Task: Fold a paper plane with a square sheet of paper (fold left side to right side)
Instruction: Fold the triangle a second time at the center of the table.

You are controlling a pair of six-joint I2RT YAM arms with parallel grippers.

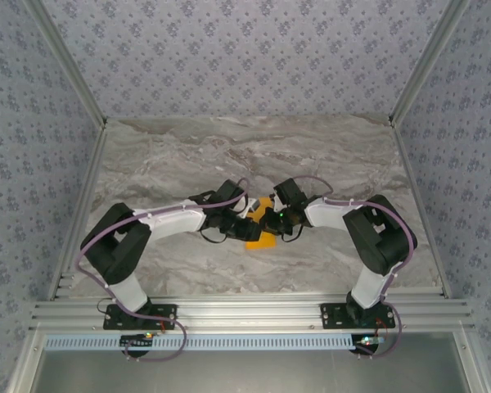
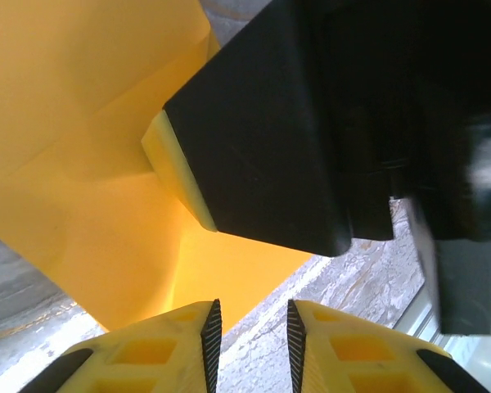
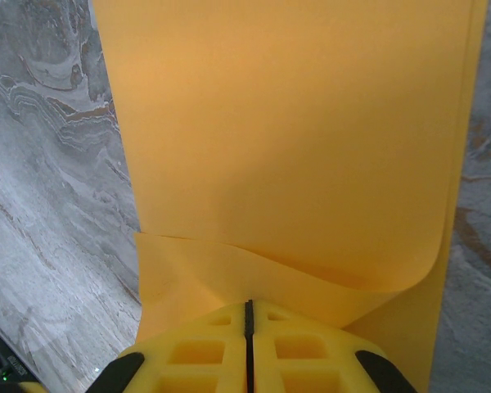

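A: Where the bright orange-yellow square sheet of paper (image 1: 262, 240) sits between the arms, how do the fingers stand?
B: On the left gripper (image 2: 250, 319) slightly spread, empty; on the right gripper (image 3: 249, 307) pressed together against the sheet.

One thin orange-yellow paper sheet (image 1: 263, 241) out there, two black-and-white robot arms, left (image 1: 159, 223) and right (image 1: 352, 217), one grey marble tabletop (image 1: 254, 147).

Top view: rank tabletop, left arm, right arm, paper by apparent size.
1. The tabletop, by far the largest.
2. The left arm and the right arm look about alike, so there is no ranking between them.
3. The paper is smallest and partly hidden under the arms.
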